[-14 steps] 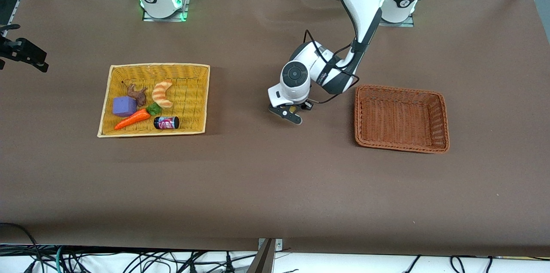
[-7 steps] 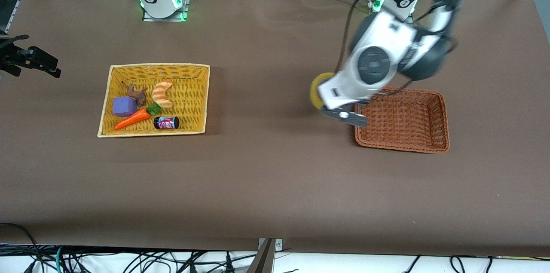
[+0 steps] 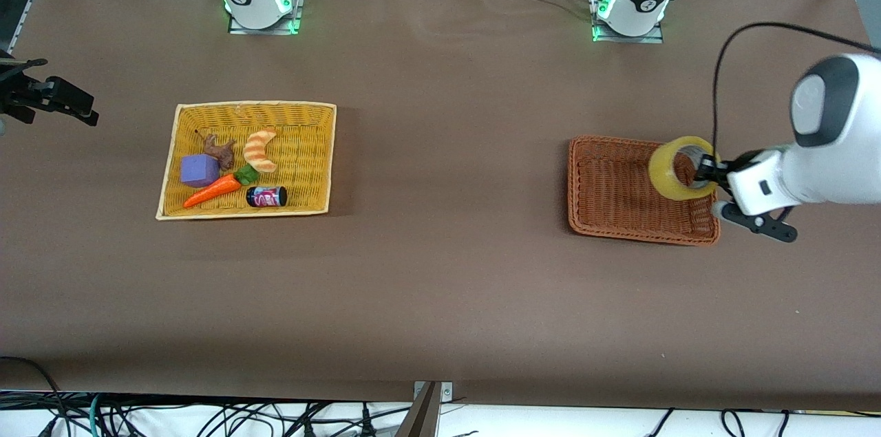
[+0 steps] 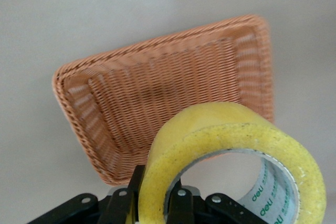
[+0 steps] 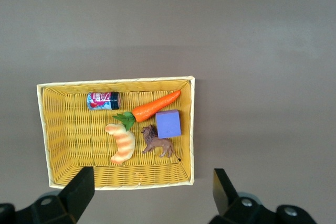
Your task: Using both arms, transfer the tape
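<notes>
Swinging hard toward its own end of the table, the left arm has carried the tape (image 3: 681, 167) from mid-table to over the brown wicker basket (image 3: 619, 189), which a second ago sat with nothing above it.

Going across the front view: the right gripper (image 3: 51, 98) hangs at the table's edge at about nine o'clock from the yellow basket (image 3: 180, 148), waiting, its fingers (image 5: 79, 192) spread wide with nothing between them. That basket holds a purple block (image 3: 199, 170), a brown toy lion (image 3: 219, 150), a striped croissant toy (image 3: 260, 149), a toy carrot (image 3: 212, 191) and a small can (image 3: 266, 197).

At three o'clock from all this, well apart, lies the brown basket, and the roll hangs over its corner toward the left arm's end. The left gripper (image 3: 703, 171) is clenched on the roll's wall, one finger through the hole and one outside.

The roll looks stiff and fairly light, its grey core rigid, its outer face smooth and probably a bit slick. Pinching through the ring across the wall, as now, seems the surest hold; squeezing across the whole ring would likely let it twist or roll free.
</notes>
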Available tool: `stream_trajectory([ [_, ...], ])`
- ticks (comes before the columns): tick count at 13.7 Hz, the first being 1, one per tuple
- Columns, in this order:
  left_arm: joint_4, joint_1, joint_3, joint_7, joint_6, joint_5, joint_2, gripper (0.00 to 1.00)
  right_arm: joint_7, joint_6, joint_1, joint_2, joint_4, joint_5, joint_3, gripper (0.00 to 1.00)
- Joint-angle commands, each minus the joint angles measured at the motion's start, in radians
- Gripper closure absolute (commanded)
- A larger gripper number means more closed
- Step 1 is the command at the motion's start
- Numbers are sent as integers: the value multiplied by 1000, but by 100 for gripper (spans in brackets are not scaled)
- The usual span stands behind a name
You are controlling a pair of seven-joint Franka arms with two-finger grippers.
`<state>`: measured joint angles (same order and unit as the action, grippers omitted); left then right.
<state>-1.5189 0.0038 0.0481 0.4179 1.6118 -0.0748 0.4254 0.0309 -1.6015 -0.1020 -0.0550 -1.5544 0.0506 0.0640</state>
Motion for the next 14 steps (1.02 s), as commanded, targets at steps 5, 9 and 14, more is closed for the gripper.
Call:
stream_trajectory([
  [5, -264, 4, -27, 45, 375, 92, 81, 79, 14, 18, -1, -13, 28, -25, -1, 0],
  [9, -218, 7, -28, 64, 289, 92, 29, 0, 14, 18, -2, -14, 28, -25, -1, 0],
  [14, -98, 4, -31, 0, 136, 76, -126, 0, 14, 18, -1, -14, 28, -25, -1, 0],
])
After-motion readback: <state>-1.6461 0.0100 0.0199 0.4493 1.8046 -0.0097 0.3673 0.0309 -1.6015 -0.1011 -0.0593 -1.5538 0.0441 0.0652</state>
